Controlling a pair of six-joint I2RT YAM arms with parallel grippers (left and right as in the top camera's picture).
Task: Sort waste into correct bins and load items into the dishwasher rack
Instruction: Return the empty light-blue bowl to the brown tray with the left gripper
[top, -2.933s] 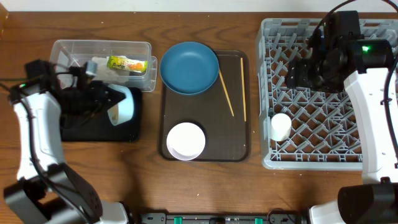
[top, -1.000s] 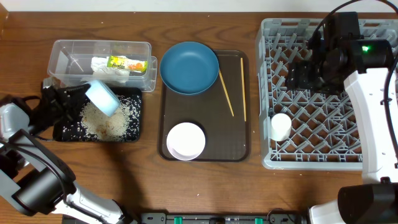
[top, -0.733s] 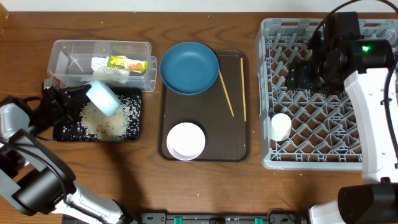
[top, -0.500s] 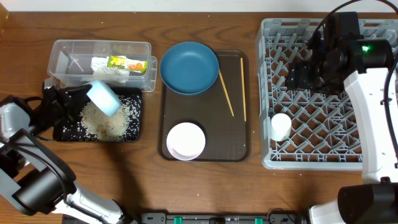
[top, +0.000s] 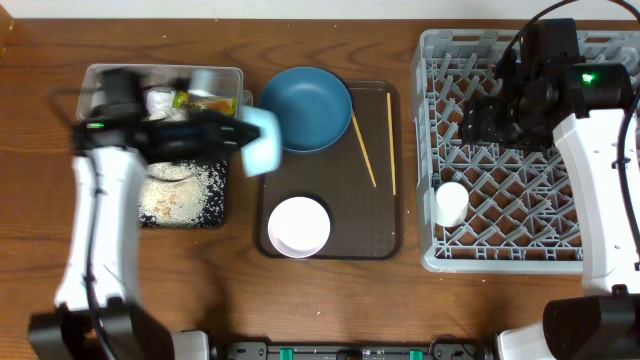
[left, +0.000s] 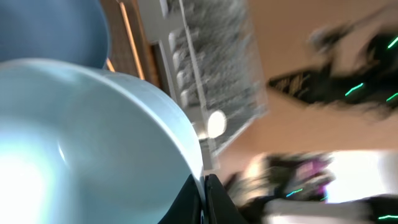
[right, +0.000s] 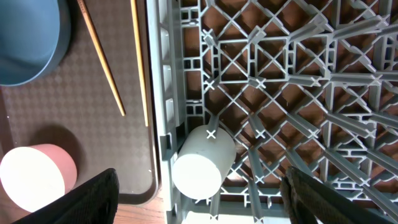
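My left gripper (top: 240, 136) is shut on the rim of the small light blue bowl (top: 262, 140) and holds it above the brown tray's left edge, beside the large dark blue bowl (top: 310, 105). In the left wrist view the light blue bowl (left: 81, 143) fills the left side, with the jaws (left: 204, 199) pinching its rim. Rice scraps (top: 180, 190) lie in the black tray (top: 215, 205). The clear tub (top: 110, 80) holds the wrapper (top: 190, 99) and tissue (top: 160, 101). My right gripper (top: 490, 115) is open and empty above the grey rack (top: 520, 230), where the white cup (top: 451, 203) stands upside down.
The brown serving tray (top: 340, 210) holds the dark blue bowl, the white bowl (top: 299, 225) and two chopsticks (top: 363, 150) (top: 391, 140). The right wrist view shows the cup (right: 202, 162), the rack lattice (right: 280, 93) and the chopsticks (right: 102, 62).
My left arm has swung fast to the right with the light blue bowl, from over the black tray to the brown tray's left edge. The right arm has not moved.
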